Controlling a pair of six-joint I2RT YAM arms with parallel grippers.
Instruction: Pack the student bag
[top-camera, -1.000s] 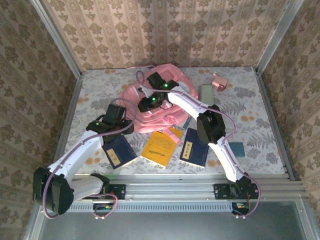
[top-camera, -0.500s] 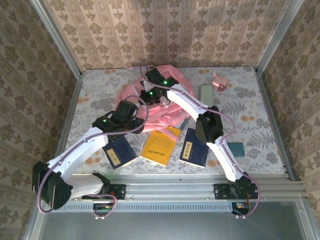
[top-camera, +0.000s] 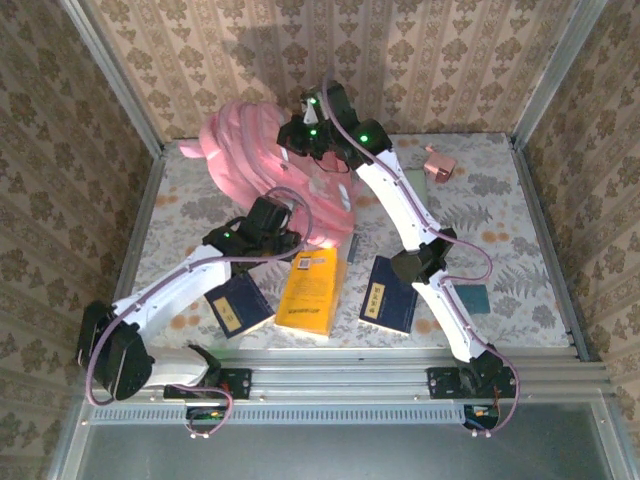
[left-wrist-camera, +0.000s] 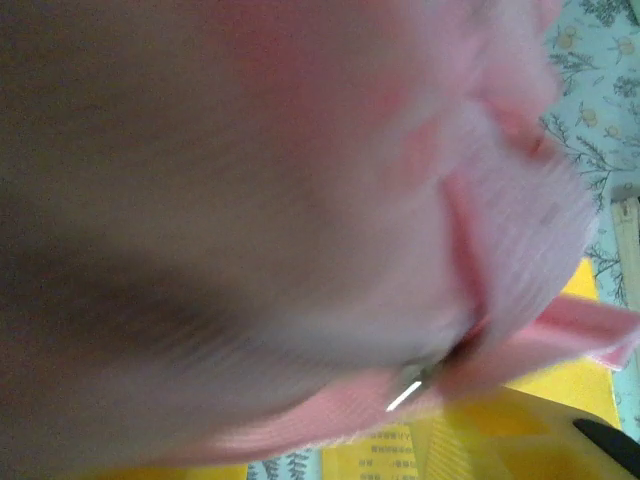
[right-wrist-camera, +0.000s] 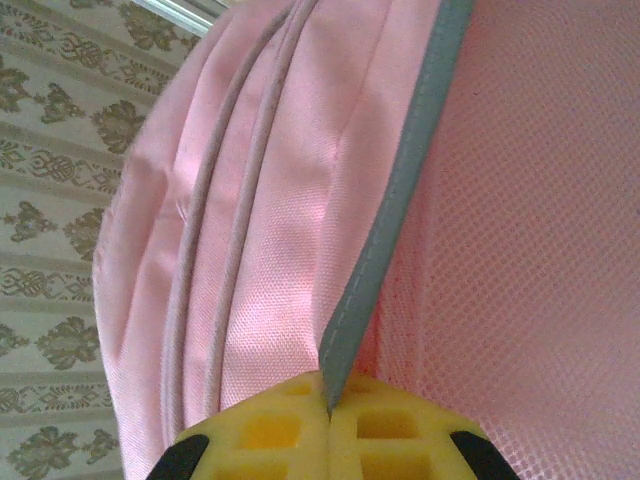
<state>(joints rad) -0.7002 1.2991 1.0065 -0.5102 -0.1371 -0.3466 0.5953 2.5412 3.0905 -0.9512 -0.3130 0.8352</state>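
Navy is the colour of the leftmost book (top-camera: 238, 305), flat on the tabletop (top-camera: 180, 200) near the front edge, beside my left forearm. My left jaws sit just beyond it, pressed up against the lower front of the bag (top-camera: 255, 160). They are partly open, though from above the wrist covers them, and my left wrist camera gives mostly blurred pink cloth (left-wrist-camera: 300, 200) pushed close to the lens.

The bag hangs bunched above the rear-left of the tabletop, its lower end drooping toward the yellow book (top-camera: 312, 292). That book lies in front of the bag, and a strip of its printed cover (left-wrist-camera: 385, 450) shows under the fabric in the left wrist view, with patterned tabletop (left-wrist-camera: 600, 60) at the right.

My right jaws are high at the top of the bag. The right wrist view shows what the overhead does not: the yellow pads (right-wrist-camera: 270, 430) closed on the grey trim between plain cloth (right-wrist-camera: 300, 200) and mesh.

Further right lie a second navy book (top-camera: 388, 293), a small pink box (top-camera: 438, 163) at the back, and a teal card (top-camera: 472, 298).
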